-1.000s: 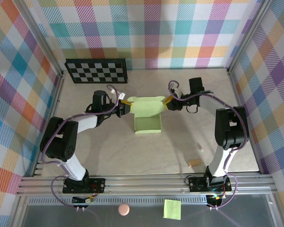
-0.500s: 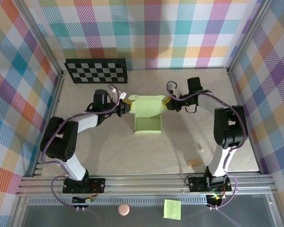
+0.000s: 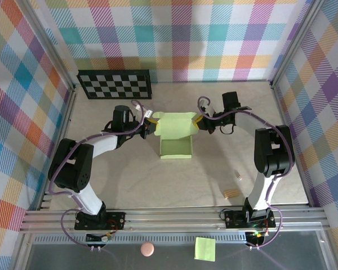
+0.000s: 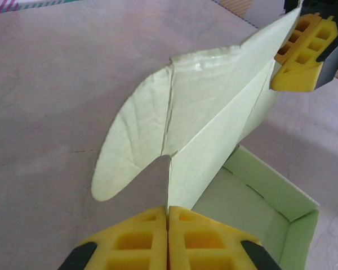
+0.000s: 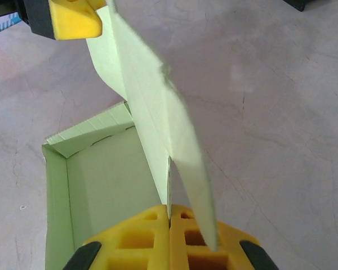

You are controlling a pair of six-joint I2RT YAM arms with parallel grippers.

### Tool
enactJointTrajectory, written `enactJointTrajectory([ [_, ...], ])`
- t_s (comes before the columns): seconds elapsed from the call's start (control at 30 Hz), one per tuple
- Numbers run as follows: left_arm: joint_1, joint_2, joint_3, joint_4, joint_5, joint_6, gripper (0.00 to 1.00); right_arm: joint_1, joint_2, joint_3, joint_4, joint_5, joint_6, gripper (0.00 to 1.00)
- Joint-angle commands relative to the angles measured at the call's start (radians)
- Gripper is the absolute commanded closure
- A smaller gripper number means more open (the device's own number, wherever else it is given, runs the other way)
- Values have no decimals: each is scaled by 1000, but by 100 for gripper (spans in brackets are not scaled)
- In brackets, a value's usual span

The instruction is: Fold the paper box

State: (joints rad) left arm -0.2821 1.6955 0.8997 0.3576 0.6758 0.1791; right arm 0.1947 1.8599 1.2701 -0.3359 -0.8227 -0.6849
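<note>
Your left tool (image 4: 168,216) is clamped on the left end of the upright back panel (image 3: 174,126) of the paper box (image 3: 176,147), its pads pressed together over the card. Your right tool (image 5: 169,216) pinches the opposite end the same way. The box's open tray rests on the bench (image 3: 129,185), midway between the left and right edges and nearer the far edge.

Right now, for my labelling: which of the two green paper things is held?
The pale paper box mid-table, pinched between the left gripper and right gripper; the brighter sticky note lies untouched.
</note>
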Motion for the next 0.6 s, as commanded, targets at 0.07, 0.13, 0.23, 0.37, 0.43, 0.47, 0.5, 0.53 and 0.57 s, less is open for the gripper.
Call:
enactJointTrajectory([
  [0.07, -31, -31, 15, -24, -75, 27, 96, 26, -62, -4, 25, 72, 118, 100],
  [0.13, -53, -48, 18, -45, -137, 29, 96, 40, -77, -6, 39, 152, 211, 100],
  [0.23, -85, -71, 7, -24, -231, 4, 96, 76, -97, -8, 51, 279, 385, 100],
  [0.37, -97, -85, -10, 58, -313, -112, 96, 127, -123, -3, 46, 502, 642, 100],
  [0.43, -103, -81, -7, 79, -337, -154, 97, 143, -136, -7, 61, 591, 779, 100],
  [0.47, -108, -76, -1, 85, -348, -169, 97, 154, -143, -13, 75, 617, 831, 100],
  [0.5, -113, -73, 2, 90, -357, -181, 97, 166, -149, -18, 88, 650, 876, 100],
  [0.53, -119, -66, 9, 92, -371, -194, 96, 182, -153, -23, 99, 694, 921, 100],
  [0.57, -126, -59, 17, 91, -380, -202, 95, 200, -157, -23, 105, 730, 953, 100],
])
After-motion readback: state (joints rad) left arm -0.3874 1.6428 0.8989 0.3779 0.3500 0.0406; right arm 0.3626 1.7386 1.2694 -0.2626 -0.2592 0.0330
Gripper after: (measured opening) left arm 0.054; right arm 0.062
